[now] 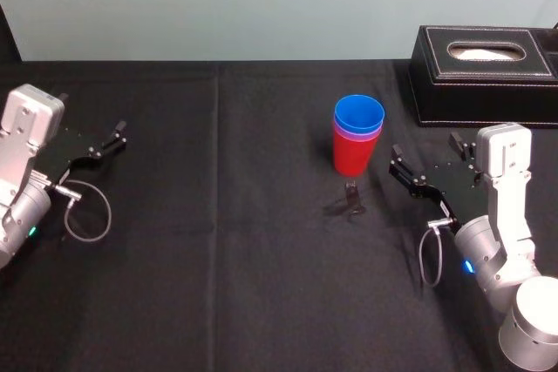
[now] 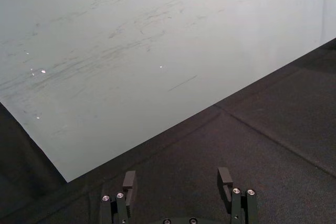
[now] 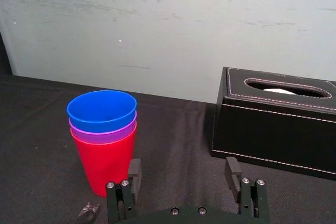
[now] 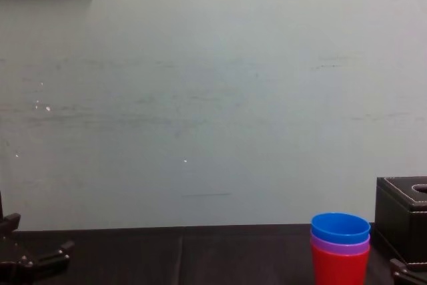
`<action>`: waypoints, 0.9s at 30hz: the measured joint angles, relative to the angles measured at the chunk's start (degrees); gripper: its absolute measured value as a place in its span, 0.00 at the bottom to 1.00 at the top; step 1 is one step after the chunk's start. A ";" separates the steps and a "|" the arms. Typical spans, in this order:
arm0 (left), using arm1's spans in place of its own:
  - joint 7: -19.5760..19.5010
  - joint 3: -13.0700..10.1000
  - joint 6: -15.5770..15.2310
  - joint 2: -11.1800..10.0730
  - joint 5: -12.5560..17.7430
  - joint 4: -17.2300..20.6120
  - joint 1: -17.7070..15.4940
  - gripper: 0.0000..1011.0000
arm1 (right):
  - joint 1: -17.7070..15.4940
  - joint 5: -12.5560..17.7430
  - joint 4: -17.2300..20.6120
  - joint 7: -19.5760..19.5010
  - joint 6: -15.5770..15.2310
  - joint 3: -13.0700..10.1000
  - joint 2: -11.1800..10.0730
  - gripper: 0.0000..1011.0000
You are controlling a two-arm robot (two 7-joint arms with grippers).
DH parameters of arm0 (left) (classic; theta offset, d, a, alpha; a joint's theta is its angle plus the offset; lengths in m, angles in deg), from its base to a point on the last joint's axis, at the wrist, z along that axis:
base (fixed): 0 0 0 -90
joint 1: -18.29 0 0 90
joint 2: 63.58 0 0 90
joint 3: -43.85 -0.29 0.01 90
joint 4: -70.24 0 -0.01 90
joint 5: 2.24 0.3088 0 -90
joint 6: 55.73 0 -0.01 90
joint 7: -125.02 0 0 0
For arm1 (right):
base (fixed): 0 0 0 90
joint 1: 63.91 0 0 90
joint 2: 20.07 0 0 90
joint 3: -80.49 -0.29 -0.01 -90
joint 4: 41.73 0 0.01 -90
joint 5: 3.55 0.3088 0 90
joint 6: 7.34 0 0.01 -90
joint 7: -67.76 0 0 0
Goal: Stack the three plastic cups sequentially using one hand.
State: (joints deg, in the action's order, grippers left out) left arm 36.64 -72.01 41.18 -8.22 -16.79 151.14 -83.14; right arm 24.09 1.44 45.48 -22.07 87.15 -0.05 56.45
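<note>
Black jaws of the right gripper (image 3: 182, 170) stand spread and empty, just short of the three plastic cups (image 3: 103, 135), which sit nested blue-in-purple-in-red on the surface (image 3: 37, 145). Stacking looks finished. At far left the left gripper (image 2: 177, 178) sits parked, jaws spread.

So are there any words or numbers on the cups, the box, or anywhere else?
None: no words, numbers or signs can be read anywhere.
The red cup, purple cup and blue cup are plain.
The box has stitching but no lettering.
The left pincer and right pincer show no readable labels.
</note>
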 joint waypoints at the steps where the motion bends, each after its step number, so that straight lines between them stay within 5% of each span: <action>1: 0.00 0.00 0.00 0.00 0.00 0.00 0.00 0.99 | 0.00 0.00 0.01 0.00 0.00 0.00 0.00 0.99; 27: 0.00 0.00 0.00 0.00 0.00 0.00 0.00 0.99 | 0.00 0.00 0.01 0.00 0.00 0.00 0.00 0.99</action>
State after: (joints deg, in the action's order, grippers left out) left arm 36.64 -72.01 41.18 -8.22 -16.79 151.14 -83.14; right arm 24.10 1.43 45.49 -22.07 87.15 -0.05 56.45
